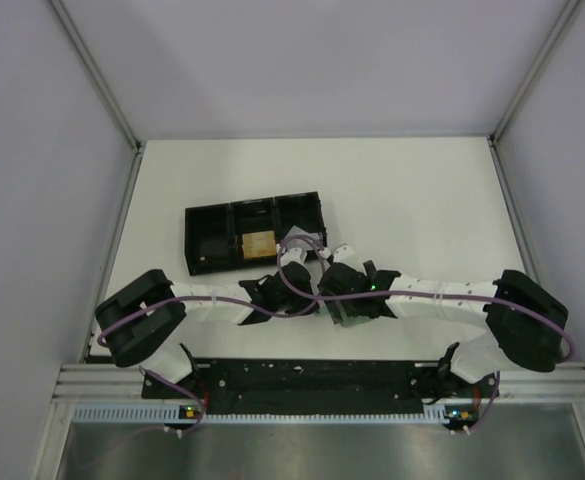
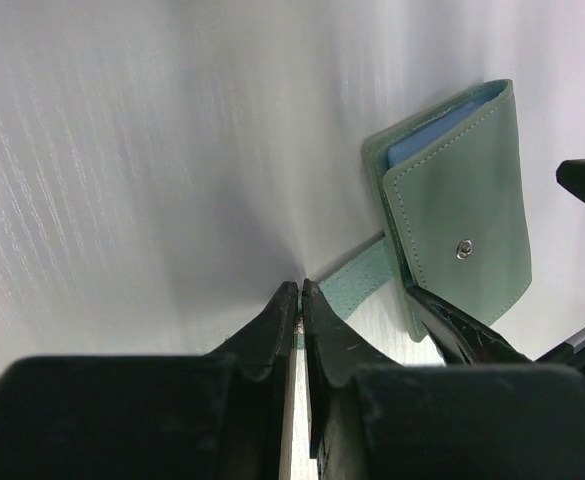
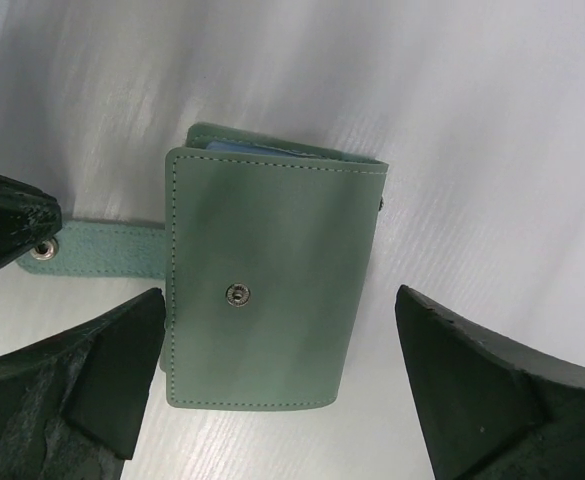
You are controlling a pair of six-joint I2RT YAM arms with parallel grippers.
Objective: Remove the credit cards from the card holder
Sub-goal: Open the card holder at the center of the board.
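The green card holder [image 3: 272, 270] lies folded shut on the white bench [image 3: 492, 120]. The left pincer [image 2: 300, 292] is shut and resting on its little tab [image 3: 107, 248]. The right pincer [image 3: 279, 300] is spread wide, one finger on each side of the holder. A tan card [image 1: 257, 244] lies in the middle part of the black tray [image 1: 252, 205] nearby.

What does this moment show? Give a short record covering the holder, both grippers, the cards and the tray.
holder: folded shut, lying flat, stud facing up
tab: sticks out sideways from the holder
left gripper: shut, tips resting on the tab
right gripper: open, one finger on each side of the holder
cards: one tan card in the tray's middle compartment; a blue edge shows inside the holder, and I cannot tell whether it is a card
tray: black, three compartments, beyond the grippers
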